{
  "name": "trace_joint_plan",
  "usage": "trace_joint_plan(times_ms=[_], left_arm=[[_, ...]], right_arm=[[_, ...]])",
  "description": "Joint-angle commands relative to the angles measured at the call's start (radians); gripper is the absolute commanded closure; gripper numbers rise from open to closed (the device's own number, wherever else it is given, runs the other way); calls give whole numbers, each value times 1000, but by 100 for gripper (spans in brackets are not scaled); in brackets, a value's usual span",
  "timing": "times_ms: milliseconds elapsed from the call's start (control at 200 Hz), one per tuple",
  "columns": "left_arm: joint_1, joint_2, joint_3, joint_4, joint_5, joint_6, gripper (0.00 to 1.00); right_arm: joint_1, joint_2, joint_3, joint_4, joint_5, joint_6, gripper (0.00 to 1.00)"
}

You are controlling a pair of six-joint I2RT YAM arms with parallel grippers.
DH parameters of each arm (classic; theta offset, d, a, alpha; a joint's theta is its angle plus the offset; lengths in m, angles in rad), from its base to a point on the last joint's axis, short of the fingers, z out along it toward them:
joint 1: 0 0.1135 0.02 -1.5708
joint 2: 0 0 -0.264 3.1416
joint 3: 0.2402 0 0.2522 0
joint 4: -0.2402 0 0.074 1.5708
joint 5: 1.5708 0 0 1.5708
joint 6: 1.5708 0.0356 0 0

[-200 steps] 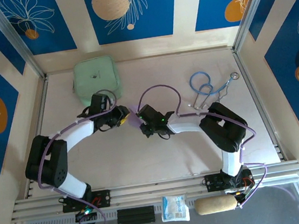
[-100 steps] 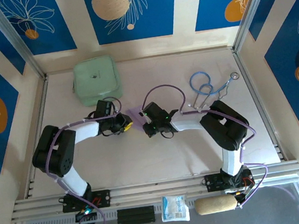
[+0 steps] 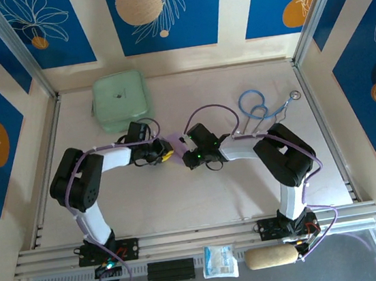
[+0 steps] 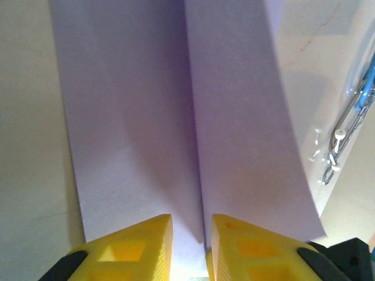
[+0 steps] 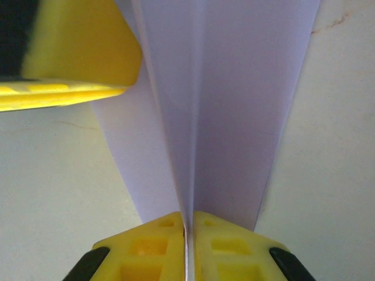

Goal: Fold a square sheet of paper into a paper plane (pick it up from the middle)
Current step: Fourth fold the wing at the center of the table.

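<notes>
Since a second ago: left arm tucked in, hands drawn closer together at centre of top view. Paper (image 3: 175,144) pinned by the right hand, folded narrow, crease running from it past the left hand. Right hand (image 5: 187,234) at near end, pinched closed on the crease. Left hand (image 4: 191,246) slightly parted beside the crease; can't tell whether gripping.

Left arm: elbow swings in toward the centre.
Left gripper (image 3: 168,154): slides right, up to the folded lilac paper (image 3: 177,144).
Right gripper (image 3: 188,156): shifts slightly right, and the paper moves with it.
Gap between grippers: narrower.
</notes>
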Motion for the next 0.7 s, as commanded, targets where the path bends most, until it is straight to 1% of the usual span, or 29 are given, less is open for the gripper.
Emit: trace_joint_plan(times_ms=[0, 115, 275, 340, 480, 600, 695], left_arm=[[-13, 28, 29, -16, 17, 18, 75], [-16, 42, 36, -48, 5, 19, 74], [-18, 49, 35, -82, -15, 11, 73], [-18, 51, 32, -90, -20, 8, 71], [-20, 54, 29, -96, -21, 5, 70], [-20, 57, 27, -95, -20, 3, 70], [-21, 55, 25, -94, -21, 2, 70]], right_arm=[[1, -30, -3, -10, -8, -17, 88], [13, -36, 9, -30, 41, -29, 86], [42, -56, 26, -61, 144, -39, 79], [51, -65, 30, -69, 181, -32, 75], [71, -76, 25, -69, 248, -27, 68], [91, -66, 24, -65, 283, -42, 64], [110, -53, 26, -55, 312, -56, 64]])
